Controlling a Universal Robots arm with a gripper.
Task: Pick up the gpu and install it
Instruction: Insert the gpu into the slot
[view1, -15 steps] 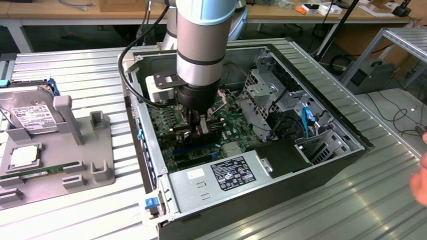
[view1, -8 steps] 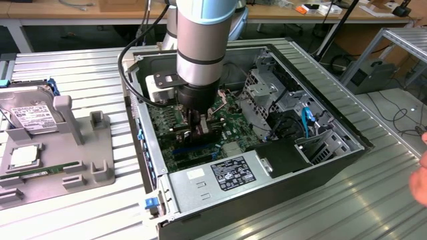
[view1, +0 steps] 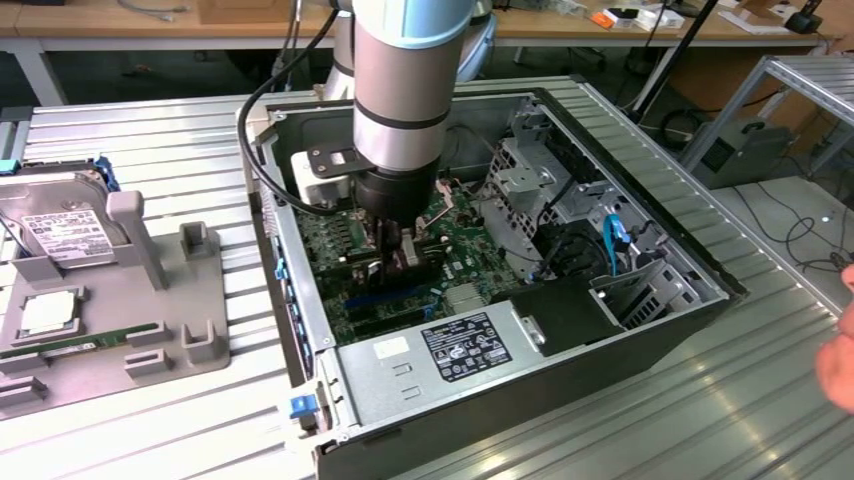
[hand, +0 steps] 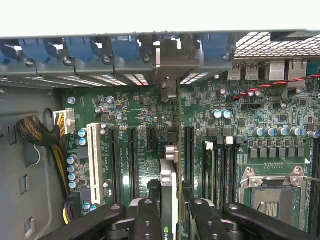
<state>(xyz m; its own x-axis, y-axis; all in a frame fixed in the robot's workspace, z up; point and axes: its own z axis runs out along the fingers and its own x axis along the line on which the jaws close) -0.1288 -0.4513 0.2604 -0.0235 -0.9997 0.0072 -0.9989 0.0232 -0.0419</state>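
While a grey fixture tray (view1: 147, 330) near the worktop's (view1: 174, 130) edge at the exterior view's left carries a silver hard drive (view1: 54, 225), the open computer case (view1: 654, 240) at mid-worktop contains the green motherboard (hand: 250, 107). Inside it, the hand (hand: 169, 212) is clamped on the gpu (hand: 170, 185), held edge-on and upright over the motherboard's expansion slots (hand: 122, 160).

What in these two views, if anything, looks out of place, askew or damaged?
Nothing stands out. The gripper holds the gpu edge-on and upright over the motherboard inside the open computer case, lined up with the slots. A hard drive rests in its grey holder.
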